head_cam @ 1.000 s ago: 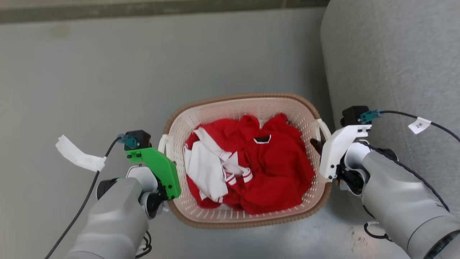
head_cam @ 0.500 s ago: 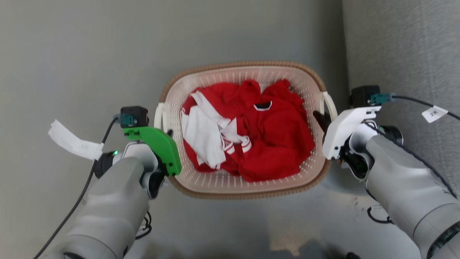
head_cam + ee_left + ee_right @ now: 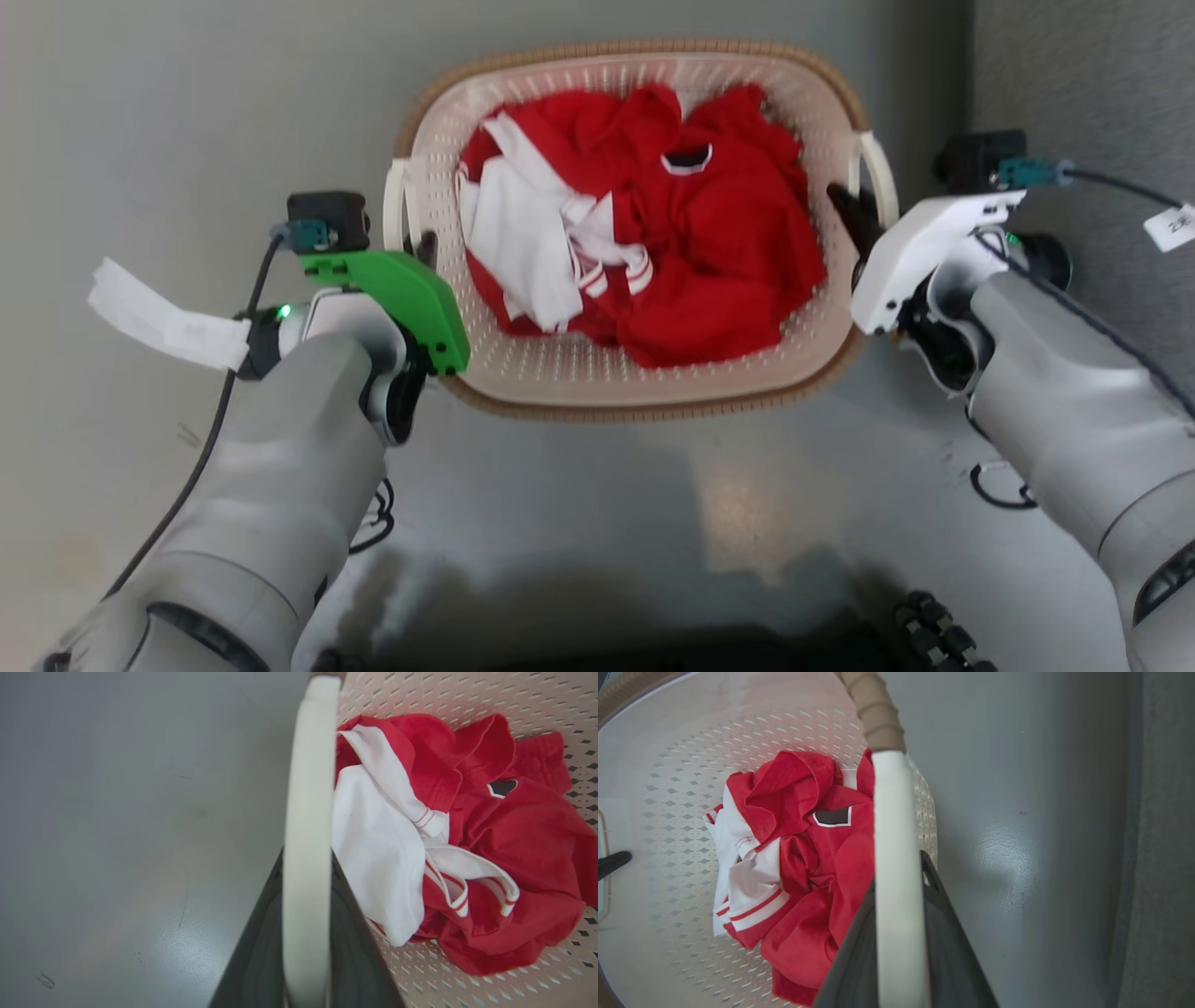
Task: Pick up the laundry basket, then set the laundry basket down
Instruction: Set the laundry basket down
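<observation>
Laundry basket point(image 3: 644, 406) is sitting toward 12 o'clock in the head view, cream and perforated under a brown woven-look rim. The pictures are not showing whether its base is touching the floor point(image 3: 187, 93). Inside, a red garment point(image 3: 719, 243) is spilling toward 3 o'clock and a white one with red stripes point(image 3: 518, 233) is bunching toward 9 o'clock.

At the laundry basket's 9 o'clock, the left gripper point(image 3: 415, 245) is pinching the white left handle point(image 3: 396, 201). In the left wrist view its dark fingers point(image 3: 261, 952) are pressing in on both sides of that handle point(image 3: 306, 812), with the basket wall point(image 3: 467, 690) and clothes lying at 3 o'clock. At the basket's 3 o'clock, the right gripper point(image 3: 866, 210) is clamping the white right handle point(image 3: 882, 177) in the same way. In the right wrist view the handle point(image 3: 896, 835) is running up between the two fingers point(image 3: 952, 961), with the basket interior point(image 3: 691, 742) opening at 9 o'clock.

A green mount point(image 3: 401, 299) is riding on the left wrist and a white mount point(image 3: 920, 252) on the right. A paper tag point(image 3: 159, 317) is hanging off the left cable at 9 o'clock. A grey textured surface point(image 3: 1083, 75) is rising at 2 o'clock, beside the grey floor.
</observation>
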You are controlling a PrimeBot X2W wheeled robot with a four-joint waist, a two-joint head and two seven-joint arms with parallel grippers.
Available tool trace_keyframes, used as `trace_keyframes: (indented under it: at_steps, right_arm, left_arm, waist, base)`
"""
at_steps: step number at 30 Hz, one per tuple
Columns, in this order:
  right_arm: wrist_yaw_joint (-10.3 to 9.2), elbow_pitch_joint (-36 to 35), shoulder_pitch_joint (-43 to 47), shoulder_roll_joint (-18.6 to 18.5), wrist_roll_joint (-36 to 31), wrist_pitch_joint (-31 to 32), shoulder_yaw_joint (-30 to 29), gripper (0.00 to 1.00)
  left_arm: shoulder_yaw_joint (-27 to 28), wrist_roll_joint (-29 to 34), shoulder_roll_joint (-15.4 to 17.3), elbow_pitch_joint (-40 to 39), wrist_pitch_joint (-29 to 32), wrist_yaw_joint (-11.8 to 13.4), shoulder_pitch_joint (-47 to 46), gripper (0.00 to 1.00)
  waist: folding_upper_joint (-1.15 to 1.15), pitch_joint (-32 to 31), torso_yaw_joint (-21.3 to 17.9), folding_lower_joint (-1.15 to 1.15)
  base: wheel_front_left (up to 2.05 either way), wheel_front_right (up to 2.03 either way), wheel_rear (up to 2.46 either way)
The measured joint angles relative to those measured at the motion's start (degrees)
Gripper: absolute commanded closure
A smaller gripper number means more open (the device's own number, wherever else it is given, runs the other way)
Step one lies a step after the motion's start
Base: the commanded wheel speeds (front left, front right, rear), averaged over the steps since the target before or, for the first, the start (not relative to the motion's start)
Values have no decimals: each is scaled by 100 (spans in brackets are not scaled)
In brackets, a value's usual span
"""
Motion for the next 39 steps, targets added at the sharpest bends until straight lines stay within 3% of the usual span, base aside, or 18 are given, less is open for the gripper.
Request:
trace_keyframes:
  at_steps: [13, 23, 24, 25, 39]
  right_arm:
    - [-1, -112, -291, -122, 11, -375, 99, 100]
    - [-2, -121, -306, -178, 113, -494, 219, 100]
    - [-2, -118, -307, -182, 114, -498, 223, 86]
    - [10, -111, -314, -187, 127, -500, 244, 0]
    - [15, -5, -320, -160, 178, -608, 387, 0]
  left_arm:
    - [-54, 4, 10, -60, -324, 66, -324, 100]
    - [-145, -4, 19, -46, -470, 67, -381, 100]
    - [-154, -4, 18, -46, -471, 67, -385, 100]
    - [-171, -14, 19, -35, -489, 77, -392, 0]
    - [-278, -55, 91, 135, -547, 118, -405, 0]
  waist:
    - [0, 866, 75, 0]
    - [0, 1079, 126, 0]
    - [0, 1082, 129, 0]
    - [0, 1084, 132, 0]
    - [0, 918, 126, 0]
  base:
    - [0, 0, 0]
    - [0, 0, 0]
    - [0, 0, 0]
    - [0, 0, 0]
    - [0, 0, 0]
